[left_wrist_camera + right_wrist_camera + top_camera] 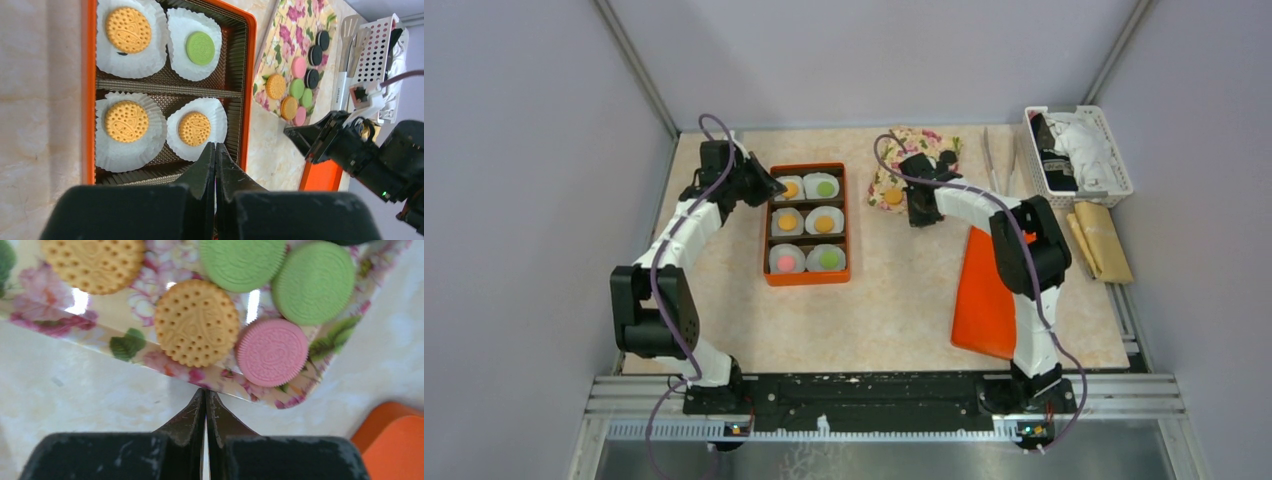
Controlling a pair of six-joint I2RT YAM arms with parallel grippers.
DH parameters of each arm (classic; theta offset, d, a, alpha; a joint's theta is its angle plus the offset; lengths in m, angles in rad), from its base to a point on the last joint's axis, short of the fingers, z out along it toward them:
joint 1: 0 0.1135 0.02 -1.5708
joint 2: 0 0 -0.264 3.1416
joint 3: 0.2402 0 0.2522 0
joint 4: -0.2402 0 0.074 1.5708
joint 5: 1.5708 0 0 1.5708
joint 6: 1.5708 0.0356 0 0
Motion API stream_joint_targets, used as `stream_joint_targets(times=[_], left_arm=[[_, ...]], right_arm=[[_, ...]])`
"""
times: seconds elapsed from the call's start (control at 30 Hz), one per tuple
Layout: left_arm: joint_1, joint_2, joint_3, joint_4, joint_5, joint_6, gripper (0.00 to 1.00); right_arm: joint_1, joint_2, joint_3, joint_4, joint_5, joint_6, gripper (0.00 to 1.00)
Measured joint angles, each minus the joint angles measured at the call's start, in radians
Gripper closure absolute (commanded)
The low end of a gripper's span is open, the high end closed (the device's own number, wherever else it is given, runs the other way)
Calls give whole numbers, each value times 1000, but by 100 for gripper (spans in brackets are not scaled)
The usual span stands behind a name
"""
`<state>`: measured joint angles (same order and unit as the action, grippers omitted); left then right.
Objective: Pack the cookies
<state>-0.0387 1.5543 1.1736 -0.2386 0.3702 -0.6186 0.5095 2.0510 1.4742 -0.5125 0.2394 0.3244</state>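
Observation:
An orange box (805,277) holds six white paper cups, each with one cookie: orange (791,188), green (825,186), orange, orange, pink (786,262), green. My left gripper (776,186) is shut and empty at the box's far left corner. In the left wrist view it (215,146) hovers over the box (89,100) near an orange cookie (194,128). My right gripper (911,210) is shut and empty. In the right wrist view it (205,391) sits at the near rim of the floral plate (65,320), just short of an orange cookie (196,322) and a pink one (272,352).
The floral plate (280,50) also carries loose green, black, pink and orange cookies. An orange lid (989,290) lies under the right arm. A white basket (1114,150), metal tongs (994,160) and a brown packet (1104,240) are at the back right.

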Motion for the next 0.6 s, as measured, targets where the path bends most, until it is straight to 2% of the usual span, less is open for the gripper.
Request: stream_joint_targets(times=[0.17,0.4,0.5,0.6], left_arm=[[-31,18,0,3,0,-2,100],[-56,50,1,3,-1,-5,100],[-60,50,1,3,-2,-4,100],[-61,50,1,3,-2,-5,100]], right_arm=[[-76,3,28,-36,11,-9,100],[-98,37,142,-47,5,-19,100],[-98,28,121,-28,-3,-19,97],[-98,-32,24,-21,-1,-7,95]])
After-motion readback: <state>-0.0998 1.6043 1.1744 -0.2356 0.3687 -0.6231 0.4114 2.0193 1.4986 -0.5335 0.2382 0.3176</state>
